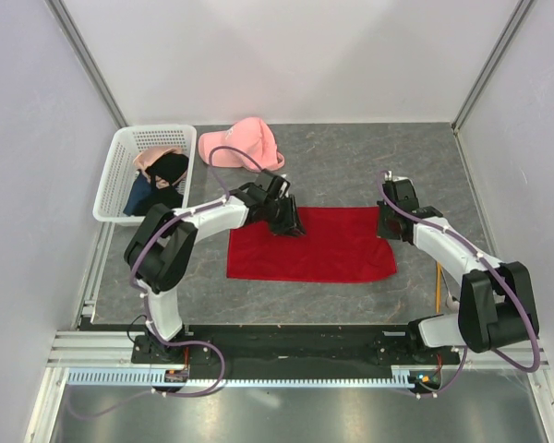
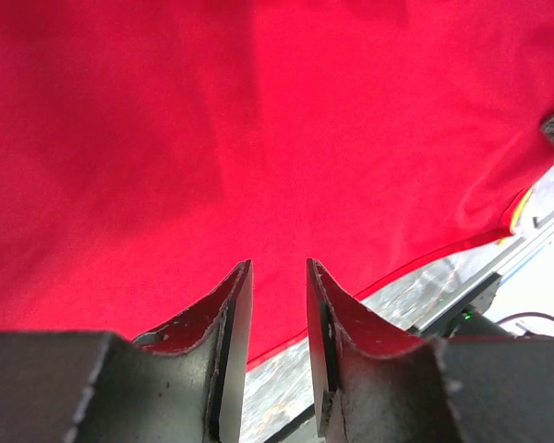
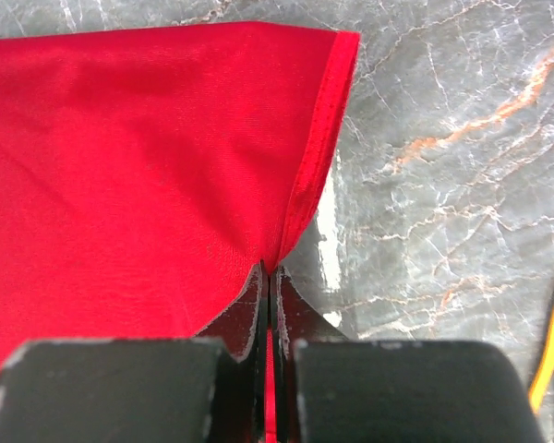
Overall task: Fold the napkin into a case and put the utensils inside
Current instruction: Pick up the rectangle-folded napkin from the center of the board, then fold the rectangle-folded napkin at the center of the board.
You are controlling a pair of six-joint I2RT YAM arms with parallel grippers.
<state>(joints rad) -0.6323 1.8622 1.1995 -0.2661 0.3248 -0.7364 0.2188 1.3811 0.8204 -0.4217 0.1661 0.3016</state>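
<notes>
- Pinching the right hem of the napkin (image 1: 314, 247), the right gripper (image 3: 270, 269) is pressed together on the cloth, probably to lift that side for a fold.
- The napkin lies flat mid-tabletop, not yet folded.
- Over its middle the left gripper (image 2: 277, 277) hovers, jaws slightly spread, seemingly ready to grab.
- An orange utensil (image 1: 439, 281) waits near the right edge.

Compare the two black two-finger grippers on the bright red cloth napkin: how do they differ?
The left gripper has jaws apart; the right gripper is shut on the red napkin's hem. The left gripper is over the middle, the right gripper at the right edge. Both are low at the cloth.
</notes>
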